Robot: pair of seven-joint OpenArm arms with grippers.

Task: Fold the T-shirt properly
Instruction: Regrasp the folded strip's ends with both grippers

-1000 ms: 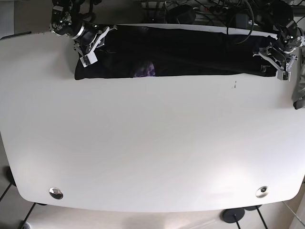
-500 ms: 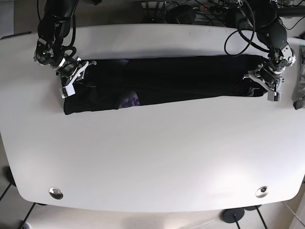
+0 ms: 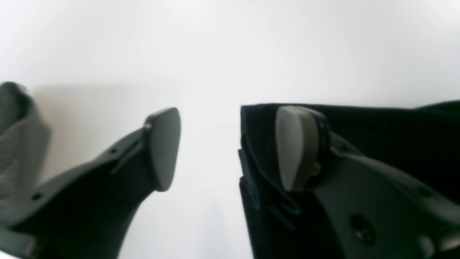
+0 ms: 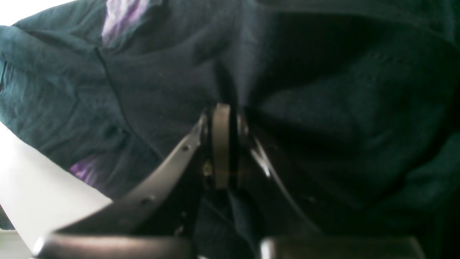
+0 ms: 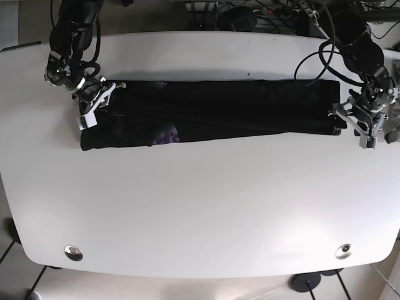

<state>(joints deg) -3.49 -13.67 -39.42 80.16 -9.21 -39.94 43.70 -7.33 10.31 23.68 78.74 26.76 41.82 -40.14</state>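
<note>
Left gripper (image 3: 226, 147): jaws apart, empty, at the shirt's right end | Right gripper (image 4: 221, 151): clamped on cloth at the left end | T-shirt (image 5: 212, 111): long dark band across the far half of the white table (image 5: 200, 206) | Handling, judged: light, limp, bunches easily; best pinched at end corners or layered hem edges.

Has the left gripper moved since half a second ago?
Yes. The left gripper has slid outward off the T-shirt toward the table edge, jaws open.

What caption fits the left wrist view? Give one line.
Open left gripper beside the edge of the folded black cotton T-shirt on the white table.
</note>
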